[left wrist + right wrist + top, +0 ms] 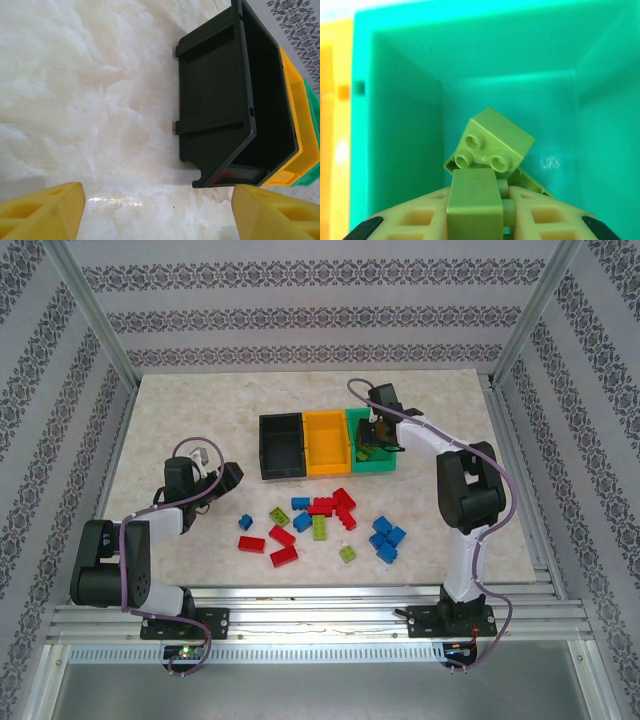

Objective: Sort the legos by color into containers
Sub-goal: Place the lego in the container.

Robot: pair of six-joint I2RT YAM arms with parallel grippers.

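While the right jaws hung over the green bin (pixel 405 140), clamped on a yellow-green brick (pixel 474 207), the drop looked on: next, just part them. Left jaws gaped empty at eight o'clock of the black bin (pixel 220 90); loose legos (pixel 320 520) lay at six.

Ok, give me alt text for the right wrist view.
The right gripper holds a yellow-green lego over the green bin, where a second lego of that color lies tilted. The orange-yellow bin shows at the left edge.
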